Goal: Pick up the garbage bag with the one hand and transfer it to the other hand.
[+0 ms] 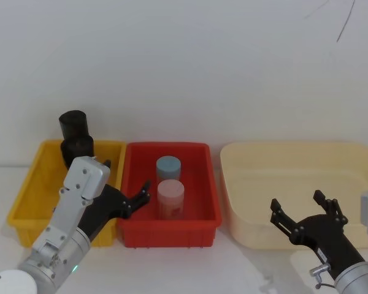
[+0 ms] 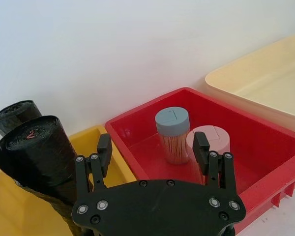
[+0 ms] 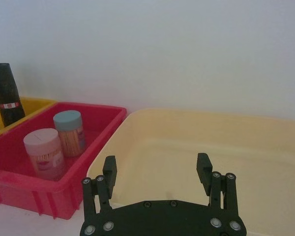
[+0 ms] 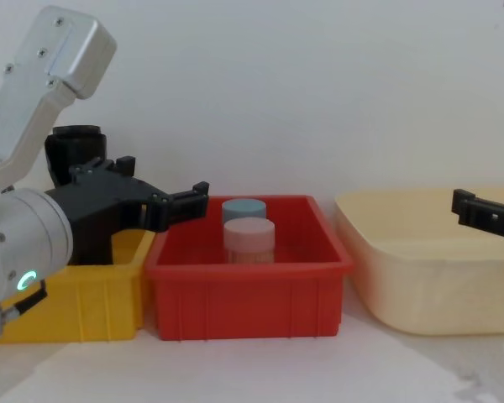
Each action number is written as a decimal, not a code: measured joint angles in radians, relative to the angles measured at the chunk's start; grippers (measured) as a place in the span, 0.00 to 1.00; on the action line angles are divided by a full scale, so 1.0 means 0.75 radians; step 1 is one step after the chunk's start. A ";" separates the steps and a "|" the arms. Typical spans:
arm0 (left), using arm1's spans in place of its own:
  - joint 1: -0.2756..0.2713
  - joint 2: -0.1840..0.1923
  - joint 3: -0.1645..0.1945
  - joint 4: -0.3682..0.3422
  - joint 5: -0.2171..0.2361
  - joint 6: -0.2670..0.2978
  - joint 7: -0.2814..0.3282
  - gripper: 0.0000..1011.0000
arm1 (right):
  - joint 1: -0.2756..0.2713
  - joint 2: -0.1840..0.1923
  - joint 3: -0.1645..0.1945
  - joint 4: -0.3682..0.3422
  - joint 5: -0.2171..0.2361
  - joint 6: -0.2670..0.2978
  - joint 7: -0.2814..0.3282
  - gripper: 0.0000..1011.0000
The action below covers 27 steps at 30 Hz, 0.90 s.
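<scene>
My left gripper (image 2: 152,142), fingers spread wide and empty, hovers near the garbage bag (image 2: 37,152) standing in the far-left yellow bin (image 1: 24,202). My right gripper (image 3: 156,163) gapes empty by the cream tub (image 1: 294,150). The counter (image 4: 252,369) is white, as is the wall (image 1: 184,61).

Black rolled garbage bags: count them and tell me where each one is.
2, both standing in the yellow plastic bin: one black rolled-plastic garbage bag nearest the open left hand, a second black roll behind it. More may be hidden.

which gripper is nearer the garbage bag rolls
Left. The left gripper is beside the garbage bag rolls in the yellow bin; the right gripper is by the cream tub.
</scene>
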<state>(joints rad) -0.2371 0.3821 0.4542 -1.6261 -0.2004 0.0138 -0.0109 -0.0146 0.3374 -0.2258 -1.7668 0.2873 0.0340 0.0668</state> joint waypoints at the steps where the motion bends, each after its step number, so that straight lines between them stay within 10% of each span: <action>1: 0.000 0.000 0.000 0.000 0.000 0.000 0.000 0.99 | 0.000 0.000 0.000 0.000 0.000 0.000 0.000 0.99; 27: 0.000 0.000 0.000 0.000 0.000 0.000 0.000 0.99 | 0.000 0.000 0.000 0.000 0.000 0.000 0.000 0.99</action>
<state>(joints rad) -0.2371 0.3821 0.4542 -1.6262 -0.2004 0.0139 -0.0109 -0.0146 0.3375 -0.2258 -1.7668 0.2873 0.0340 0.0668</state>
